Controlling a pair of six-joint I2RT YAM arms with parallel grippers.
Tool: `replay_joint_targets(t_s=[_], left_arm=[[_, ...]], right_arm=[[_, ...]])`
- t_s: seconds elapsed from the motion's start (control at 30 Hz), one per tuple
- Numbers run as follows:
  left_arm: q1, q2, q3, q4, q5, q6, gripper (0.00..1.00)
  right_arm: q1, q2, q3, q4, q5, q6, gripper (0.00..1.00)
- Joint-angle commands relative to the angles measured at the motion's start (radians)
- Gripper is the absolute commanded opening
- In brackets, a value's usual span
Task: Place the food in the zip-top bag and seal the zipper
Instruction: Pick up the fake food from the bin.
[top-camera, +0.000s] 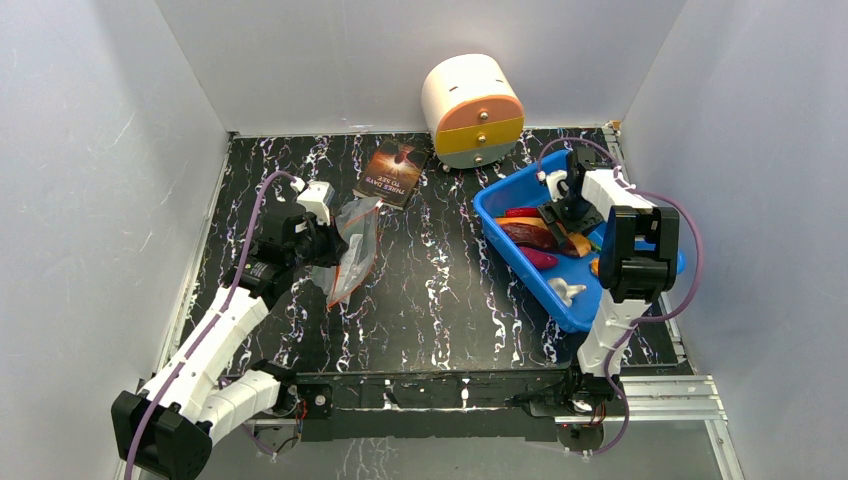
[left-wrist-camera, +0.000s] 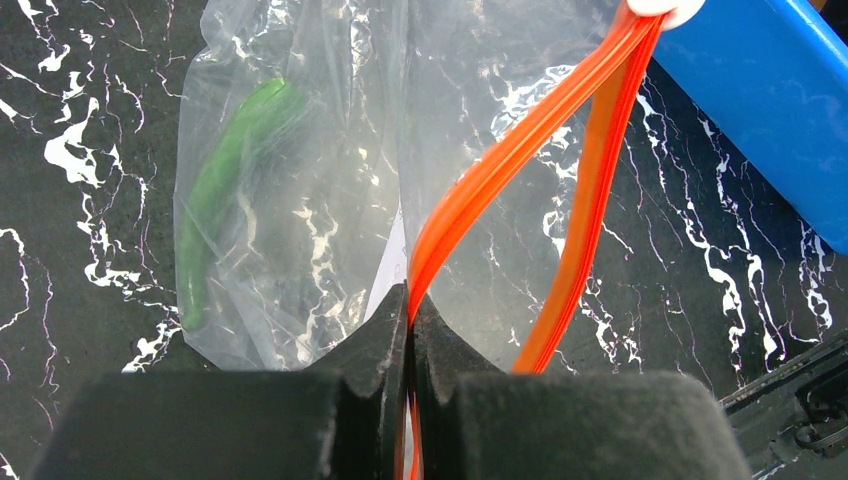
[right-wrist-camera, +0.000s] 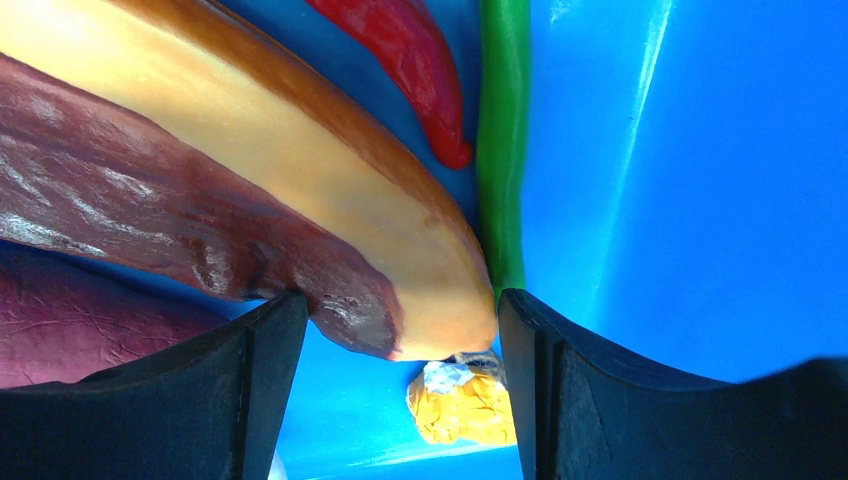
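1. Two tools, two jobs. My left tool is clamped tight on one band of the red-orange zipper. It holds the clear zip-top bag by its mouth over the black marbled tabletop. A green piece lies inside the bag.
2. My right tool is down in the blue tray with its jaws spread wide. One jaw stands on each side of the rounded tip of the orange-brown curved slice. I see no squeeze on the slice.
3. The slice's long axis runs away from the right tool, up and to the left in the wrist view. The jaws therefore cross it near its end, not at mid-length.
4. Neighbours crowd the slice. A thin green stick lies just beside one jaw and a dark reddish-brown piece lies against the other. A red chili lies beyond, and a small orange bit sits under the slice's tip.
5. Seen from above, the tray is on the right and the bag is well apart on the left. My right arm is nearer the food, so I judge any carry must go leftward to the held mouth.
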Motion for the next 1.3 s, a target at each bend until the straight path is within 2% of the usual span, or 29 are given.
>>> replay_joint_targets(t_s=[0.0,0.17,0.33,0.4,0.47,0.5,1.27], left_arm=[[0.001,-0.026,-0.002,0.011,-0.013,0.013,0.00],[0.001,-0.021,0.001,0.011,-0.013,0.015,0.00],[0.002,-0.024,0.001,0.011,-0.019,0.014,0.00],[0.002,-0.023,0.001,0.011,-0.021,0.016,0.00],[0.002,-0.023,0.000,0.010,-0.021,0.016,0.00],[0.001,-0.025,0.001,0.008,-0.021,0.015,0.00],[0.002,-0.045,-0.007,0.014,-0.033,-0.002,0.00]], right_arm=[[-0.026,0.072,0.039,0.029,-0.113,-0.007,0.67],[-0.038,0.090,0.040,0.016,-0.153,-0.018,0.60],[-0.048,0.101,0.047,0.005,-0.156,-0.023,0.44],[-0.049,0.097,0.054,0.004,-0.148,-0.026,0.28],[-0.052,0.087,0.063,0.015,-0.125,-0.023,0.06],[-0.053,0.083,0.070,0.015,-0.112,-0.020,0.01],[-0.041,-0.119,0.211,-0.058,-0.035,0.079,0.00]])
